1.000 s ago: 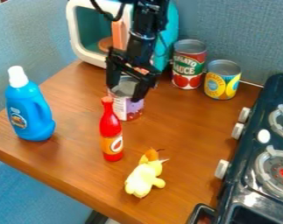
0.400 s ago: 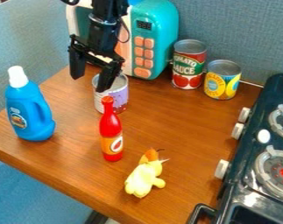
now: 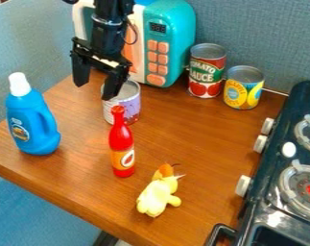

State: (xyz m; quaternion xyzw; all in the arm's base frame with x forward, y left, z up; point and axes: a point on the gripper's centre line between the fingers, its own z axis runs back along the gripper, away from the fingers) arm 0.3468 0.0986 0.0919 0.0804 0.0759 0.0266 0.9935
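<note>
Gripper (image 3: 95, 91): black, hanging at the upper left of the view in front of the toy microwave; its two fingers stand wide apart, pointing down, with nothing clamped between them.
Purple-labelled can (image 3: 126, 106): the thing nearest the gripper, upright on the table; one finger overlaps its left rim in the view, though whether the two touch cannot be told.
Toy microwave (image 3: 176, 41): behind the gripper and the can, teal with a white front, orange buttons and a small dark display; the arm hides part of its front.
Red bottle (image 3: 122, 144): upright, just in front of the purple-labelled can, with an orange and white label.
Red-and-green can (image 3: 207, 74): upright to the right of the microwave, near the back wall (image 3: 259, 31).
Yellow-and-blue can (image 3: 244, 91): upright, just beside the red-and-green can on its right.
Blue bottle (image 3: 35, 125): upright near the table's left edge, white-capped, with a moulded handle.
Plush toy (image 3: 156, 194): pale yellow with an orange top, lying nearer the table's front edge.
Stove (image 3: 286, 113): dark, along the right side, with round burners and pale knobs.
Table (image 3: 74, 166): brown, wood-grained.
</note>
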